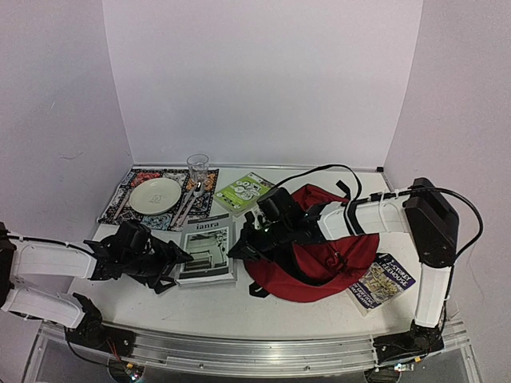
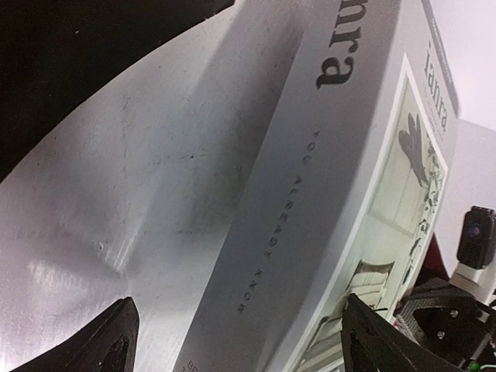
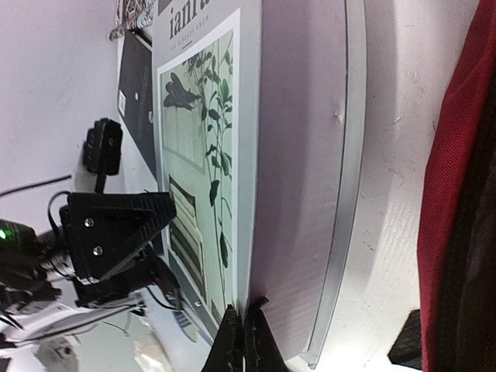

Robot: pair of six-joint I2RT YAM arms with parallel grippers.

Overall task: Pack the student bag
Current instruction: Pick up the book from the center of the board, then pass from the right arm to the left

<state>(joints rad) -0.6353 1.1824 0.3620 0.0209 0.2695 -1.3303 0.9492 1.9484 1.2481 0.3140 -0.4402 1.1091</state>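
The student bag is a dark-red backpack lying flat at centre right, under my right arm; its red fabric fills the right edge of the right wrist view. A grey book titled "ianra" lies to its left. My left gripper is open at the book's left side, its fingers straddling the spine. My right gripper is at the book's right side, its fingers pressed together on the edge of the book's front cover.
A second book lies at the bag's lower right. A green book lies behind the grey book. A plate, a glass and cutlery sit on a patterned mat at the back left.
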